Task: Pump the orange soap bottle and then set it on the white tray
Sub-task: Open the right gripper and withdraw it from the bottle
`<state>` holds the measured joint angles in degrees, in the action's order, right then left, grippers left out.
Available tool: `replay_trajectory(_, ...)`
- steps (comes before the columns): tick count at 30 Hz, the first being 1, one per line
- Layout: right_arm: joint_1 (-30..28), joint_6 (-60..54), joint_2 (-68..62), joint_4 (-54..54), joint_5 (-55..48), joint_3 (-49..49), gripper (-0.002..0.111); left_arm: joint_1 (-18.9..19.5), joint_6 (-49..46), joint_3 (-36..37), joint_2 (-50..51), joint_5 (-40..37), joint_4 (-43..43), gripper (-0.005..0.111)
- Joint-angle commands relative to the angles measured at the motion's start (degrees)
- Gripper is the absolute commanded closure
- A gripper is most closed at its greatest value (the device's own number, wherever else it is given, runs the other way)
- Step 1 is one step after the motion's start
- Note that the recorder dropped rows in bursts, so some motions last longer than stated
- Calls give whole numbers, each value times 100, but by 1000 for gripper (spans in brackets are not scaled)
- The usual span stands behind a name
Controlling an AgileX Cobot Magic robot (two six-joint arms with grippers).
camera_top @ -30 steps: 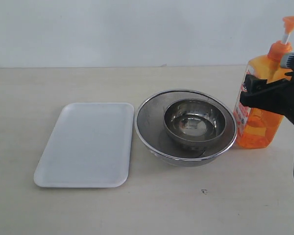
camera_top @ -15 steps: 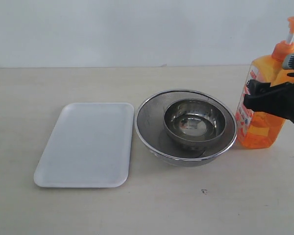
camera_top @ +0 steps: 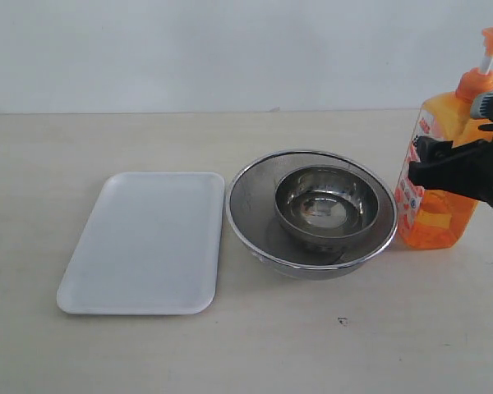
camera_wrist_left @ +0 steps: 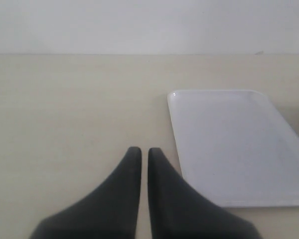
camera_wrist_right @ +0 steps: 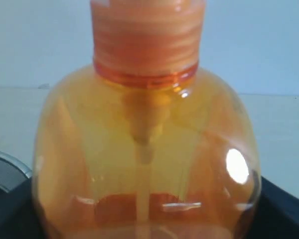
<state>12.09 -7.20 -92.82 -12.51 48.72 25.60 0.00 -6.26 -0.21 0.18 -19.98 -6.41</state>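
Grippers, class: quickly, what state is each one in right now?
Left gripper: closed, holding nothing.
Right gripper: open around the orange soap bottle.

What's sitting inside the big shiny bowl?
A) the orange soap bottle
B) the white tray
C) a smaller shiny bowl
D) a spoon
C: a smaller bowl sits nested inside the big bowl, while the soap bottle stands beside it and the tray lies flat on its other side.
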Motion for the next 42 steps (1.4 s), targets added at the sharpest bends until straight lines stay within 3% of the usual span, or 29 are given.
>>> replay_trajectory(1, -15, 225, 39, 28, 76, 22, 34, 12, 44, 21, -18, 47, -27, 102)
replay_trajectory(7, -15, 261, 39, 28, 76, 34, 31, 12, 44, 21, -18, 47, -27, 102)
replay_trajectory(12, -15, 64, 39, -143, -129, 86, 3, 12, 44, 21, -18, 47, -27, 102)
replay_trajectory(25, -15, 85, 331, -188, -376, 86, 3, 12, 44, 21, -18, 47, -27, 102)
replay_trajectory(33, -15, 27, 1332, -188, -1502, 86, 3, 12, 44, 21, -18, 47, -27, 102)
replay_trajectory(36, -15, 27, 1970, -188, -2447, 86, 3, 12, 44, 21, -18, 47, -27, 102)
replay_trajectory(38, -15, 27, 2388, -188, -3014, 86, 5, 12, 44, 21, -18, 47, -27, 102)
replay_trajectory(40, -15, 73, 2790, -188, -3430, 86, 16, 12, 44, 21, -18, 47, -27, 102)
replay_trajectory(42, -15, 99, 3172, -188, -3862, 86, 34, 12, 44, 21, -18, 47, -27, 102)
